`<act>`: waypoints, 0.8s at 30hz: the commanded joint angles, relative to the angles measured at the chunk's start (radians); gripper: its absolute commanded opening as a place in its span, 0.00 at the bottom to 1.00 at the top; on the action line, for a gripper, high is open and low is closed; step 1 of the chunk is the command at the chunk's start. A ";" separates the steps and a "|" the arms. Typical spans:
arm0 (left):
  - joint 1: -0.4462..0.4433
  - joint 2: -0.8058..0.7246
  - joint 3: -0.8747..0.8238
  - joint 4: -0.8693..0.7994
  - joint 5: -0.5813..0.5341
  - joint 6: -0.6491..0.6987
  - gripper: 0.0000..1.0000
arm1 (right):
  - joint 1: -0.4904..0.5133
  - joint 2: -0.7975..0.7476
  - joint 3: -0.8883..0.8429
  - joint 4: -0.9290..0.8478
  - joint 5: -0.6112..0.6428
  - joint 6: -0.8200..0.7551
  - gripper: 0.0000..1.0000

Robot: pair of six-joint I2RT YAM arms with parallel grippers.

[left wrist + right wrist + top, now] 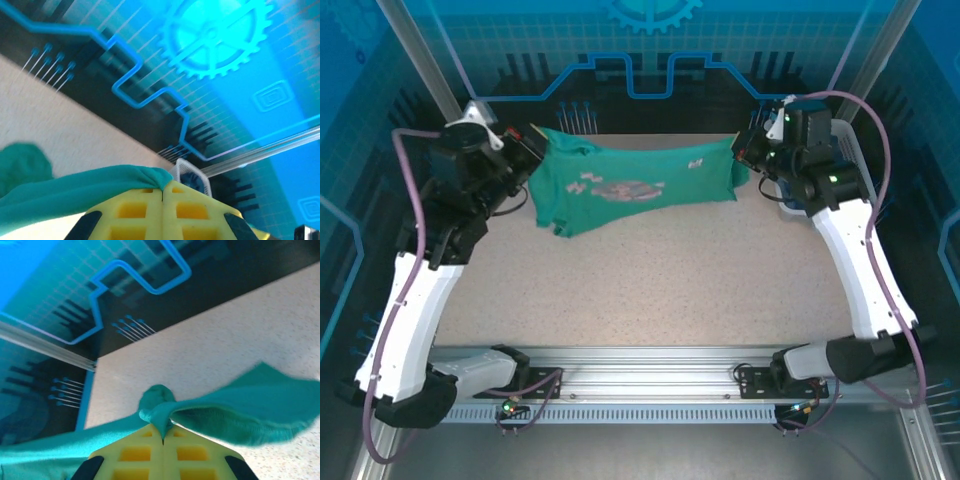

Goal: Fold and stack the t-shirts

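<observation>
**Item: teal-green t-shirt** (630, 185). It is at the far edge of the surface (650, 300), spread sideways between the two hands. The pale print faces up. The lower edge sags, lowest at the left corner. Whether it touches the surface cannot be told.

**Left hand** (525, 150). It is at the shirt's left end. In the wrist view the yellow fingers (135, 210) are pressed together, with no gap between them. A fold of the teal cloth (75, 192) is pinched at their tips and trails off to the left.

**Right hand** (745, 150). It is at the shirt's right end. In the wrist view the yellow fingers (192, 452) are together, clamped on a bunched knot of the cloth (250, 405), which fans out to both sides above the speckled surface.

**White lattice basket** (857, 155). It sits at the far right corner, behind the right arm.
</observation>
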 commanded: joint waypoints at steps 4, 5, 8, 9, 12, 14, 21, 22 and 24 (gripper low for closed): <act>0.010 -0.013 0.192 0.090 0.005 0.174 0.00 | 0.036 -0.185 0.055 0.018 0.035 0.005 0.00; 0.010 -0.001 0.233 0.091 0.005 0.182 0.00 | 0.036 -0.198 0.070 0.015 0.041 0.006 0.00; 0.010 0.068 0.361 0.068 0.010 0.200 0.00 | 0.032 -0.191 0.125 0.010 0.030 0.022 0.00; 0.011 0.100 0.401 0.050 0.010 0.202 0.00 | 0.032 -0.177 0.142 0.010 0.023 0.034 0.00; 0.048 0.225 0.517 0.009 0.057 0.183 0.00 | 0.026 -0.099 0.191 0.023 -0.011 0.056 0.00; 0.113 0.314 0.563 0.018 0.128 0.124 0.00 | 0.022 -0.028 0.226 0.045 -0.038 0.058 0.00; 0.335 0.638 0.782 0.186 0.438 -0.086 0.00 | -0.037 0.210 0.392 0.117 -0.113 0.082 0.00; 0.359 0.687 0.828 0.216 0.480 -0.134 0.00 | -0.042 0.240 0.422 0.127 -0.122 0.082 0.00; 0.396 0.762 0.926 0.273 0.539 -0.201 0.00 | -0.054 0.300 0.495 0.131 -0.134 0.077 0.00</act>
